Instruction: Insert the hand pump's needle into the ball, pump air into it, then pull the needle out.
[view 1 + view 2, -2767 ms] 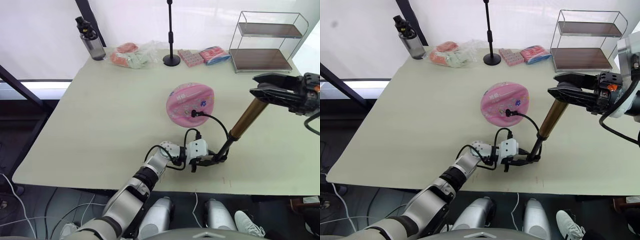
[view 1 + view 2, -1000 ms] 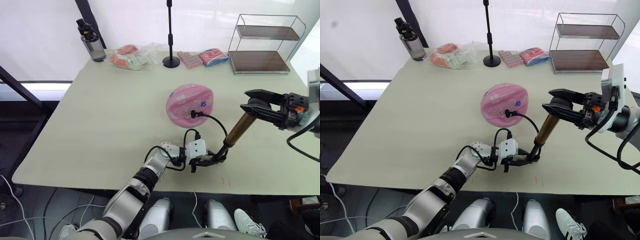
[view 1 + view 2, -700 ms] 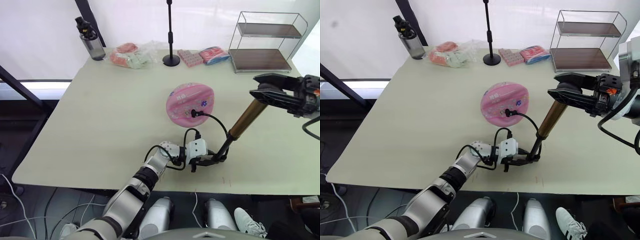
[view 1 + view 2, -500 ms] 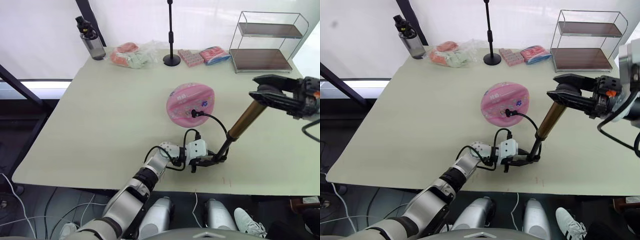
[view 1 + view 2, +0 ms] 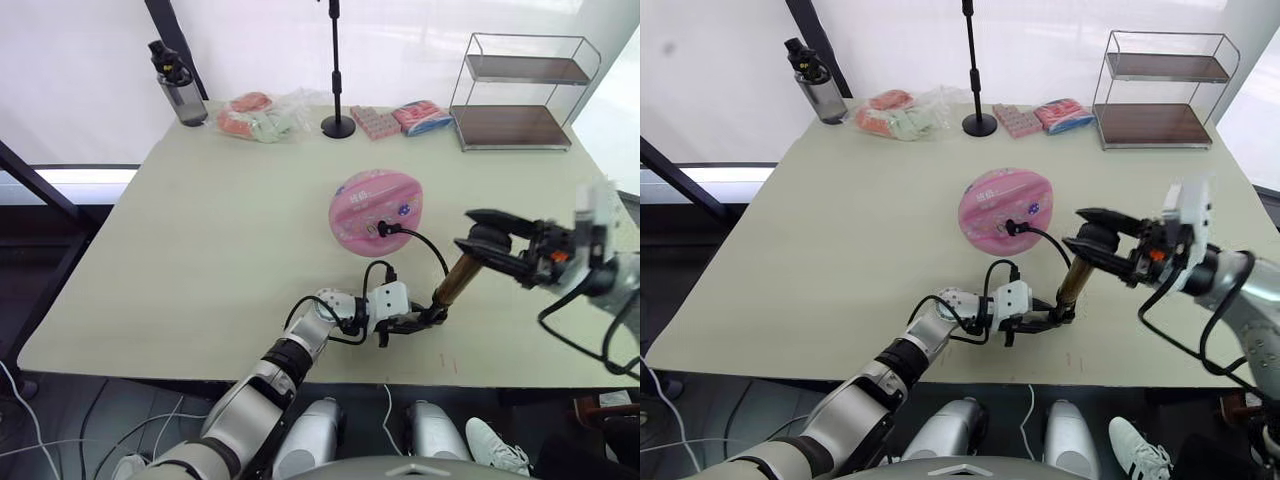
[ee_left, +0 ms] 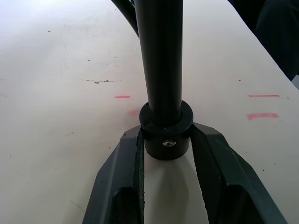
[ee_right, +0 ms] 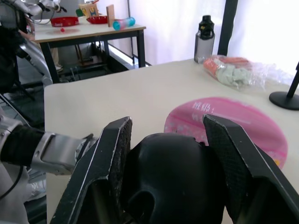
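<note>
Two pincers: both hold the hand pump (image 5: 455, 283), one at each end.
Left pincer (image 5: 414, 322): closed narrow around the pump's black foot collar (image 6: 166, 132), pinning it low on the counter (image 5: 200, 250); the fingers (image 6: 212, 161) touch the collar on both sides.
Right pincer (image 5: 1092, 240): its two pads (image 7: 231, 151) sit against the sides of the black T-handle (image 7: 170, 182), at the pump's raised end, up and to the right of the left pincer.
Pump body: the gold-bronze cylinder slants from the left pincer up to the right pincer, and looks short, so the handle is judged to be pressed well in.
Hose (image 5: 425, 243): a thin black line arches from near the pump's foot, beyond both pincers, to the ball.
Ball (image 5: 377, 200): pink and rather flat-looking, it lies on the counter beyond the left pincer, well apart from both.
Needle (image 5: 381, 229): its black fitting sits on the ball's near face, so insertion appears done.
Progress: pumping appears under way; more strokes may be needed, and pulling the needle out is left.
Hard to tell: the metal pin itself is too small to see, and how firm the ball is cannot be judged.
Beyond the ball: a bottle (image 5: 172, 83), a black stand (image 5: 336, 70), packets (image 5: 258, 115) and a wire shelf (image 5: 515, 105) at the far edge.
</note>
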